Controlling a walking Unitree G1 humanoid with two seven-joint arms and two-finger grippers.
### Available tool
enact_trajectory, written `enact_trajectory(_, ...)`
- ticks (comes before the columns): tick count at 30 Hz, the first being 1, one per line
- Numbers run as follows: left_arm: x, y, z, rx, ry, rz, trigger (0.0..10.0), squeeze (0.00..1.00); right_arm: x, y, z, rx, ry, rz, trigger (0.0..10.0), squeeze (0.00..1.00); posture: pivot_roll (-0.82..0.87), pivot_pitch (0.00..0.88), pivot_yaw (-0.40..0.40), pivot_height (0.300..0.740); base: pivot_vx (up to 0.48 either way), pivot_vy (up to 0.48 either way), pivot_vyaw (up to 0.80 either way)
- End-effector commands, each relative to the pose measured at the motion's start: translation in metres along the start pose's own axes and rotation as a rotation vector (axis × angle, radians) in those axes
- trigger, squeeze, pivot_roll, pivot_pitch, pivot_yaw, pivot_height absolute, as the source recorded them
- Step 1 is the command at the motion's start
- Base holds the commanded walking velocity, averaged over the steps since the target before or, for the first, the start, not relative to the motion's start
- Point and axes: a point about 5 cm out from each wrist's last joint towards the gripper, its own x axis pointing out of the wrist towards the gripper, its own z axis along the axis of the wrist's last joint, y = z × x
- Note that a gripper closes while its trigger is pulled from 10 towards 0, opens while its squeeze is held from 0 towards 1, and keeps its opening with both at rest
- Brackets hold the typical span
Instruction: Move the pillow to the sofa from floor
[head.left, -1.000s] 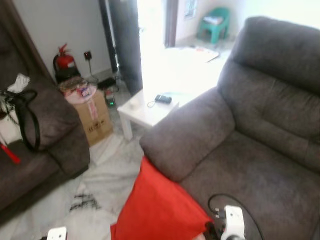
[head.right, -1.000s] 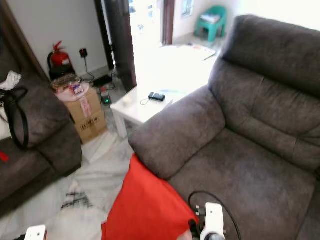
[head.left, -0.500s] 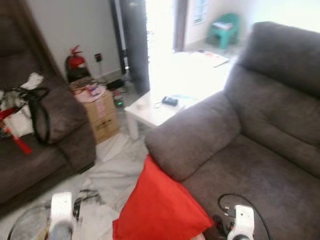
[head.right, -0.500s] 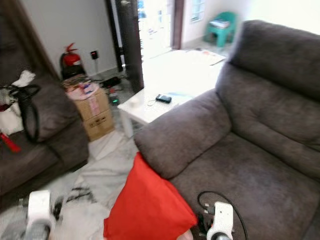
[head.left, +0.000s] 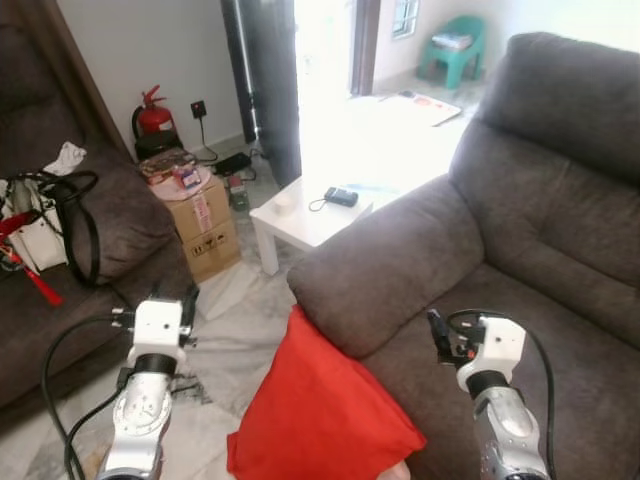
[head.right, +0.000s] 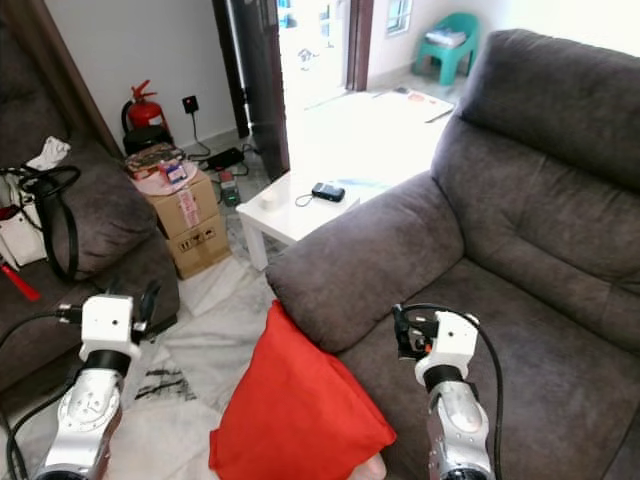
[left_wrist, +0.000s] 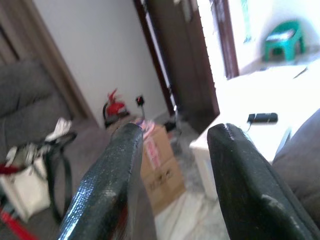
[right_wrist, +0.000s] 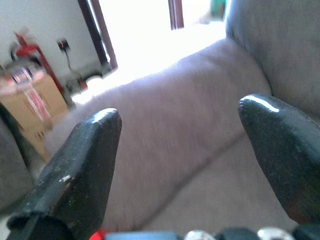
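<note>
A red pillow (head.left: 322, 410) stands on the tiled floor, leaning against the armrest (head.left: 390, 270) of the grey sofa (head.left: 540, 240) on the right. My left gripper (left_wrist: 175, 132) is raised over the floor to the pillow's left, open and empty. My right gripper (right_wrist: 182, 112) is raised over the sofa seat just right of the pillow, also open and empty, facing the armrest. Neither gripper touches the pillow.
A low white table (head.left: 300, 218) with a black phone (head.left: 340, 196) stands beyond the armrest. A cardboard box (head.left: 205, 232) and a fire extinguisher (head.left: 152, 115) sit further left. A second grey sofa (head.left: 110, 250) with bags (head.left: 45, 215) is at the left.
Both arms have risen into view on either side of the pillow. The camera has shifted a little. The pillow has stayed where it was.
</note>
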Motion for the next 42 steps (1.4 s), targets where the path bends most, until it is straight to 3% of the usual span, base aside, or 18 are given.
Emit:
enact_trajectory(1,-0.006,0.001,-0.003,0.006,0.032,0.009,10.0,0.0,-0.004,0.003,0.002,-0.006,-0.025,0.014,10.0,0.0,0.0,0.0,0.045,0.74,0.0,0.0,0.0)
enact_trajectory(7,-0.02,0.001,-0.008,0.008,0.073,-0.003,10.0,0.0,-0.017,0.001,-0.008,-0.026,0.018,0.004,10.0,0.0,0.01,0.0,0.043,0.74,0.0,0.0,0.0)
enact_trajectory(15,-0.007,0.019,0.0,0.018,0.062,0.041,10.0,0.0,0.0,0.011,0.01,-0.008,-0.04,0.023,10.0,0.0,0.03,0.0,0.055,0.74,0.0,0.0,0.0)
enact_trajectory(24,-0.011,0.016,0.0,0.014,0.071,0.031,10.0,0.0,0.004,0.01,0.015,-0.009,-0.049,0.027,10.0,0.0,0.03,0.0,0.039,0.74,0.0,0.0,0.0)
enact_trajectory(29,-0.006,0.015,0.002,0.008,0.07,0.005,10.0,0.0,0.007,0.01,0.022,-0.027,-0.065,0.038,10.0,0.0,0.0,0.0,0.037,0.74,0.0,0.0,0.0)
enact_trajectory(33,-0.008,0.013,-0.001,-0.009,0.09,0.011,10.0,0.0,0.006,0.002,0.028,-0.036,-0.082,0.024,10.0,0.0,-0.02,0.0,0.047,0.74,0.0,0.0,0.0)
enact_trajectory(36,-0.009,0.007,-0.002,-0.021,0.101,-0.014,10.0,0.0,0.003,-0.005,0.025,-0.03,-0.073,-0.009,10.0,0.0,-0.03,0.0,0.064,0.74,0.0,0.0,0.0)
enact_trajectory(42,-0.01,0.007,-0.003,-0.019,0.107,-0.016,10.0,0.0,0.001,-0.001,0.011,-0.018,-0.02,-0.01,10.0,0.0,0.01,0.0,0.049,0.74,0.0,0.0,0.0)
